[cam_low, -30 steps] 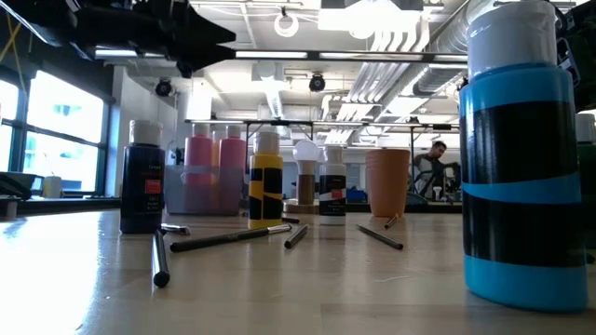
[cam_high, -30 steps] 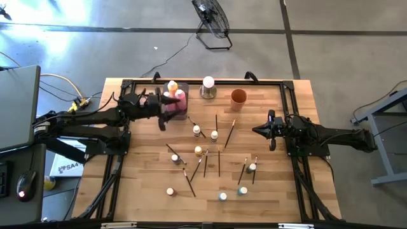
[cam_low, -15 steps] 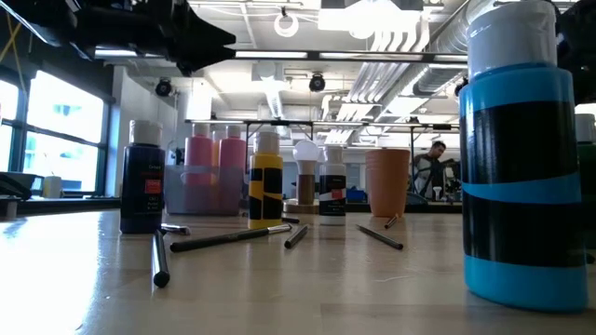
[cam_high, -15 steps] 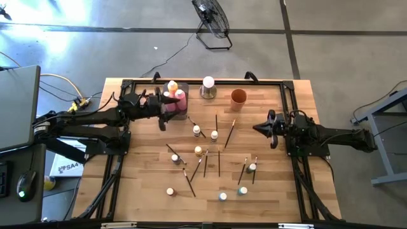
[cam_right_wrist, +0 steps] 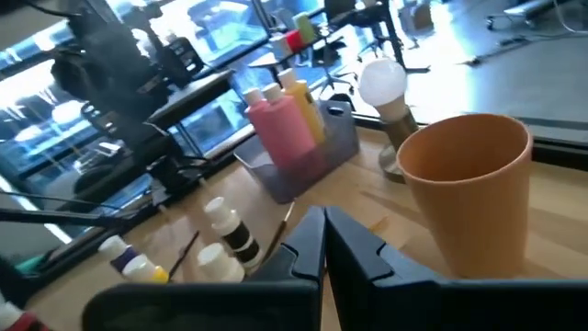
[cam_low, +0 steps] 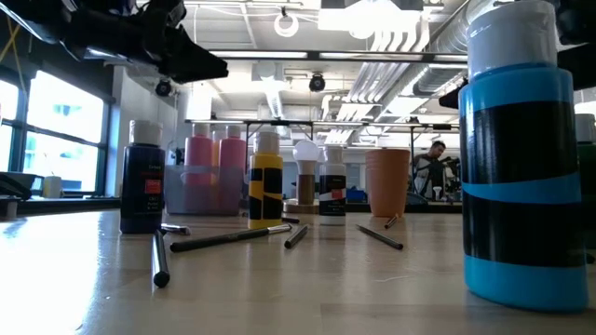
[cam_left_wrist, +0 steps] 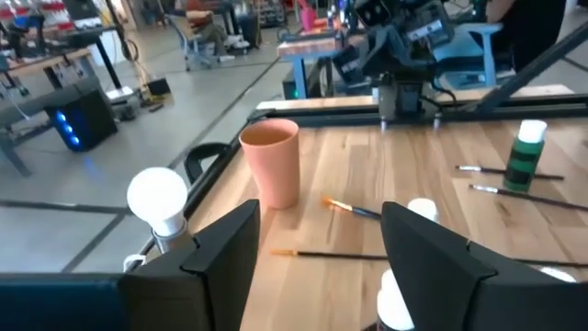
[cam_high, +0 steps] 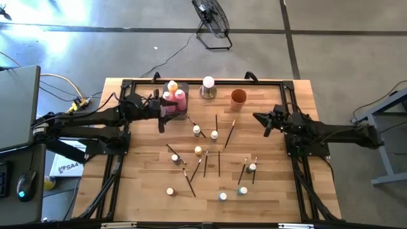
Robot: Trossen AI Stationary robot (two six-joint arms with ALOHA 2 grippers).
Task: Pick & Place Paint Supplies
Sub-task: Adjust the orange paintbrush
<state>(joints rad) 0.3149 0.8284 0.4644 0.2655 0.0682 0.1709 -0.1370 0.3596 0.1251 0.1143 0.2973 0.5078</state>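
The grey tray point(cam_high: 175, 100) at the far left of the table holds pink bottles point(cam_right_wrist: 287, 129) and a yellow bottle point(cam_high: 170, 86). Several tiny white-capped bottles point(cam_high: 198, 151) and thin dark paintbrushes point(cam_high: 219, 162) lie scattered over the middle of the table. My left gripper point(cam_high: 163, 113) hovers open beside the tray's near side, its fingers point(cam_left_wrist: 220, 253) spread with nothing between them. Above the table's right part, my right gripper point(cam_high: 262, 119) is shut and empty, and in the right wrist view its fingertips point(cam_right_wrist: 322, 241) point between the tray and the orange cup point(cam_right_wrist: 469, 188).
A white ball on a metal base point(cam_high: 208, 86) and the orange cup point(cam_high: 238, 97) stand at the far edge, right of the tray. A black frame point(cam_high: 289, 102) borders the table. In the low view a blue-and-black bottle point(cam_low: 517, 158) stands very close to the camera.
My right gripper has risen, shifted toward the table's far edge and rolled about its own axis, staying shut. My left gripper has rolled and tipped a little in place near the tray. The bottles and brushes lie where they lay.
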